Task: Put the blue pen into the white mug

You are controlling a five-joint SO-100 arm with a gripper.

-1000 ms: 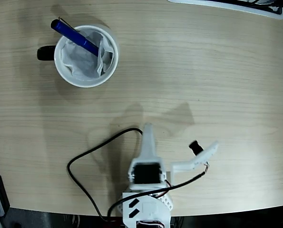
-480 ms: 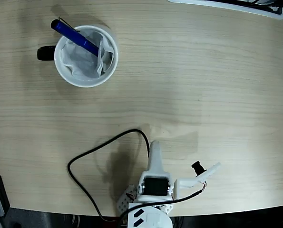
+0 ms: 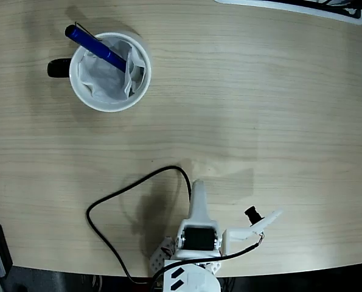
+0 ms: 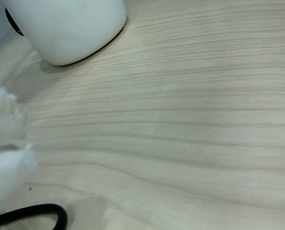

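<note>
Far off on the left of the fixed view, the blue pen (image 3: 95, 47) stands leaning inside the white mug (image 3: 141, 82), its top end poking out over the rim, so the job looks done. Lower down, the black cable (image 3: 123, 198) loops across the table, and beside it the gripper (image 3: 198, 193) has pulled back toward the near edge since a second ago and now sits well apart from the mug, holding nothing; I cannot tell whether its fingers are apart or together. The pale wooden table (image 3: 278, 109) is smooth, with a white-edged thing (image 3: 302, 9) at the far right.
</note>
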